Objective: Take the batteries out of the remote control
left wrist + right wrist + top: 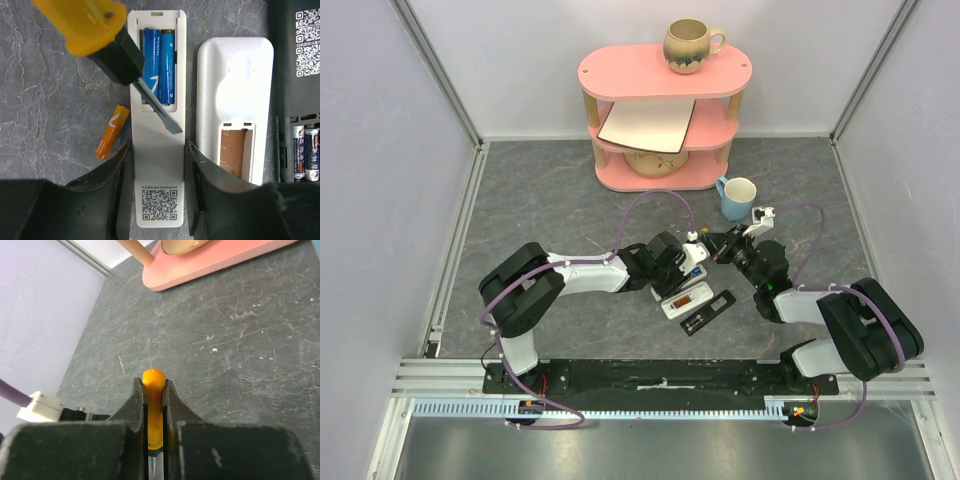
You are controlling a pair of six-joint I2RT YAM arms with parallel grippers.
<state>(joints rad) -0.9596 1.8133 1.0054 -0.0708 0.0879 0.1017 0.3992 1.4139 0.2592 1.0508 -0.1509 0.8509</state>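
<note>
In the left wrist view, a slim white remote (157, 165) lies face down with its battery bay open. Two blue batteries (160, 65) sit side by side in the bay. My left gripper (159, 155) is shut on the remote's lower body, one finger on each side. My right gripper (154, 385) is shut on the orange handle of a screwdriver (85, 22). The screwdriver's flat blade (162, 110) is in the air above the remote, its tip over the body below the bay. One orange battery (112, 131) lies loose on the table, left of the remote. In the top view both grippers (688, 262) (723, 246) meet mid-table.
A second white remote (235, 90) with an open, empty bay lies right of the held one. A black remote (300, 75) with dark cells lies further right. A pink shelf (665, 100) with a brown mug (688, 45) stands at the back. A blue mug (738, 197) stands beside my right arm.
</note>
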